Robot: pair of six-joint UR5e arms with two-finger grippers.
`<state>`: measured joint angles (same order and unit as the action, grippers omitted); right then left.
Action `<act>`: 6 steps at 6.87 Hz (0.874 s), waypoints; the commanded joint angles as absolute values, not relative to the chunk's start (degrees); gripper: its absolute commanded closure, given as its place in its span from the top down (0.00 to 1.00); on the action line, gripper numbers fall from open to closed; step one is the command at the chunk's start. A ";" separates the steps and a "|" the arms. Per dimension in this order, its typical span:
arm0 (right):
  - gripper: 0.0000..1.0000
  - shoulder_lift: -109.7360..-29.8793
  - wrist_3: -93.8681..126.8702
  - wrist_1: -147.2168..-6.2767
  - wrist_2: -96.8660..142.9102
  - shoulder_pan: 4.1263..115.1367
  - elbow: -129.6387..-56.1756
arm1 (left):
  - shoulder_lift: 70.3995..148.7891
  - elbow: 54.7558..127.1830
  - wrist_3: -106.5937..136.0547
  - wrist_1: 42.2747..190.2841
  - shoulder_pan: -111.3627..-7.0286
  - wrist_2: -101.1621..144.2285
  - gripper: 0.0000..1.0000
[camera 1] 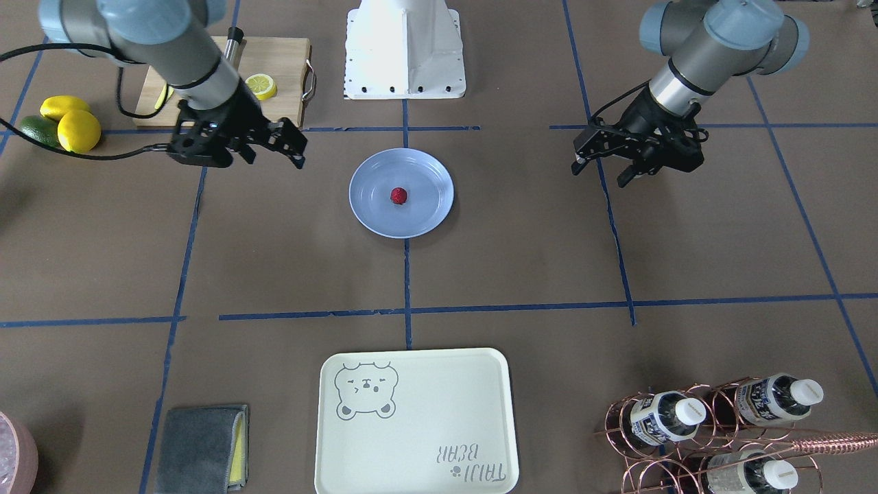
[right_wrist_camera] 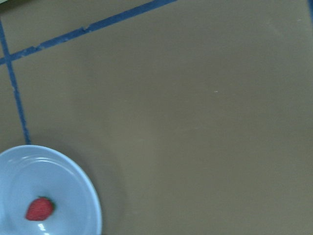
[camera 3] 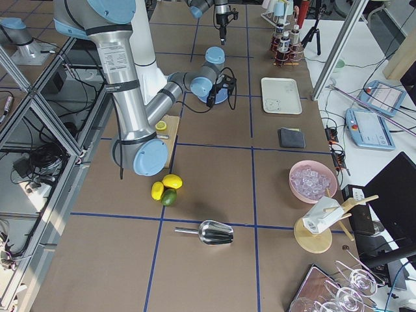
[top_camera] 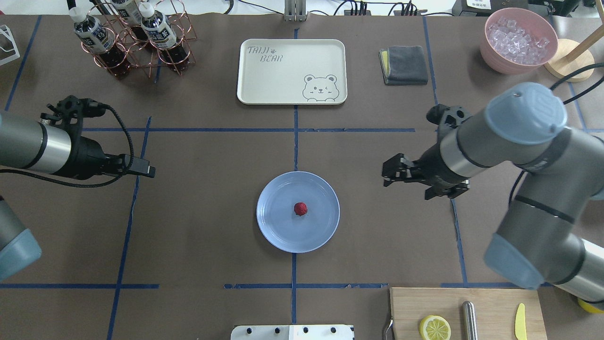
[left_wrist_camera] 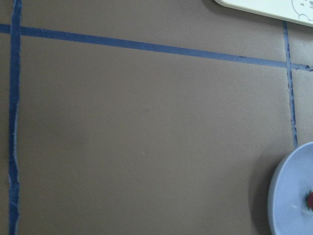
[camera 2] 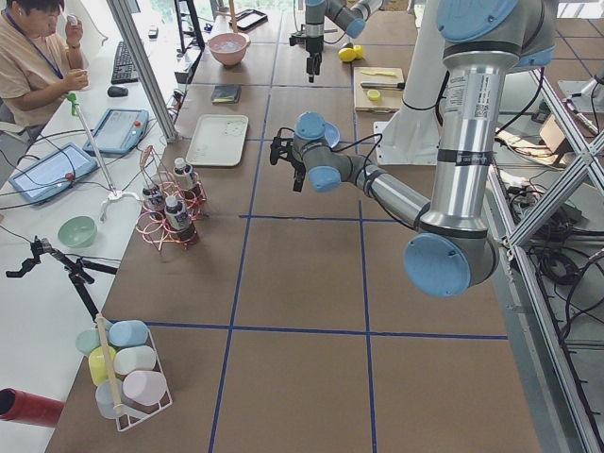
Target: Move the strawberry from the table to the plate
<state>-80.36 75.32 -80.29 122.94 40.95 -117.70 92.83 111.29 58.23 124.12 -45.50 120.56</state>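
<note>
The strawberry (camera 1: pixel 399 195) lies near the middle of the plate (camera 1: pixel 429 216), which sits on the bench (camera 1: pixel 274 261). The left jaws and the right jaws hang wide and empty, either side of the plate.

In the left wrist view the plate (left_wrist_camera: pixel 293 196) runs off the right and bottom edges, the strawberry (left_wrist_camera: pixel 310 199) shows only as a red sliver, and the tray (left_wrist_camera: pixel 274 7) is cut by the top edge. The right wrist view clips the plate too.
</note>
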 commanded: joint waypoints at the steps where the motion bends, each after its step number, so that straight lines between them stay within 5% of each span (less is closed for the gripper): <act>1: 1.00 -96.00 45.77 -80.24 130.22 55.90 -119.19 | 86.60 111.18 41.22 124.10 -54.62 126.52 0.99; 4: 1.00 -102.03 13.10 -81.03 134.21 76.14 -109.29 | 80.07 107.17 11.88 121.49 -73.77 135.51 0.99; 6: 1.00 -101.87 6.17 -83.21 135.34 83.02 -105.30 | 81.38 106.79 -9.20 98.13 -85.02 134.92 1.00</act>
